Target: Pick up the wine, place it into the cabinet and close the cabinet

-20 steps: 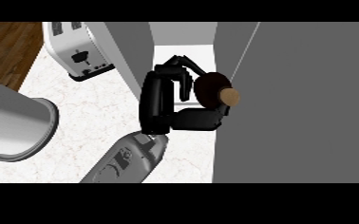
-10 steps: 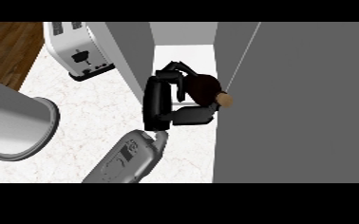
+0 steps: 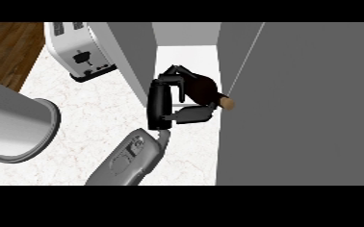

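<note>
- While I look down, a pot [image 3: 25, 130] sits at nine o'clock and a toaster [image 3: 78, 53] at eleven.
- My left hand [image 3: 167, 103], near centre, has its fingers curled round the wine [image 3: 202, 89].
- Cork end at three o'clock, the wine lies between the cabinet [image 3: 135, 53] walls, touching the door [image 3: 292, 101].

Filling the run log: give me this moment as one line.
stage: placing | left hand: holds wine bottle | bottle: tilted, cork end at cabinet opening's right wall | right hand: unseen | nearby: toaster
</note>
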